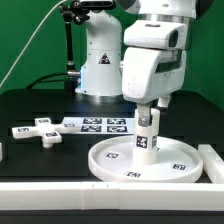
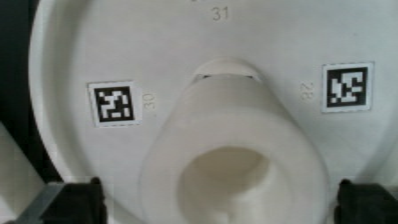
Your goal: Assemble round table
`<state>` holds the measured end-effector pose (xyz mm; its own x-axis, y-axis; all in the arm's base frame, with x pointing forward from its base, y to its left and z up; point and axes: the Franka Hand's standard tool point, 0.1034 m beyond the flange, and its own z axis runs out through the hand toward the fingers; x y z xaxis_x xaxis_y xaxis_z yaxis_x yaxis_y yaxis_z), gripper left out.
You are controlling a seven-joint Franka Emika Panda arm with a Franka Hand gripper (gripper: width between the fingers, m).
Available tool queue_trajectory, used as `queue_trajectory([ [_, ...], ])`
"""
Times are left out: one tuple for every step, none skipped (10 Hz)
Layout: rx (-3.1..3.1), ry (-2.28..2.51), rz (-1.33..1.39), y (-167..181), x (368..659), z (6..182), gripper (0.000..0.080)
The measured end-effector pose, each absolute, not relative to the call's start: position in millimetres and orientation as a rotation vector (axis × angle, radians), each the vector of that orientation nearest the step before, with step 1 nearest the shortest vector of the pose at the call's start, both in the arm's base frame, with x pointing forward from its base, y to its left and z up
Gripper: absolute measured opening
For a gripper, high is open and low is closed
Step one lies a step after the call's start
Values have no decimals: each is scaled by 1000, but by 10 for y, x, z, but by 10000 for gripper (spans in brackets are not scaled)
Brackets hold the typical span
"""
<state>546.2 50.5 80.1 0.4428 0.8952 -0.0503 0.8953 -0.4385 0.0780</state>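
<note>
The large round disc lies flat on the black table, rim up, with tags on its face. The short cylindrical leg stands upright at the disc's centre. My gripper hangs straight over the leg's top. In the wrist view the leg runs down the middle onto the disc. My gripper straddles it, and the dark fingers stand apart from its sides, so it is open. The cross-shaped foot piece lies on the table at the exterior view's left.
The marker board lies flat behind the disc. A long white border wall runs along the table's front and the exterior view's right, close to the disc. The robot's base stands at the back.
</note>
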Motion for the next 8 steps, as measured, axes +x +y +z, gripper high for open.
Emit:
queue_trajectory([
  [2523,1712,-8,497,5462,800,649],
  [2423,1843,-11,479,5468,796,649],
  [2306,1977,-5,441,5470,782,649],
  [2284,2004,-7,427,5443,760,649],
  [2287,2007,-16,422,5404,734,649],
  [2289,2007,-17,417,5390,724,649],
  [2291,2004,-17,421,5391,725,649],
  [2290,2005,-17,429,5392,726,535],
])
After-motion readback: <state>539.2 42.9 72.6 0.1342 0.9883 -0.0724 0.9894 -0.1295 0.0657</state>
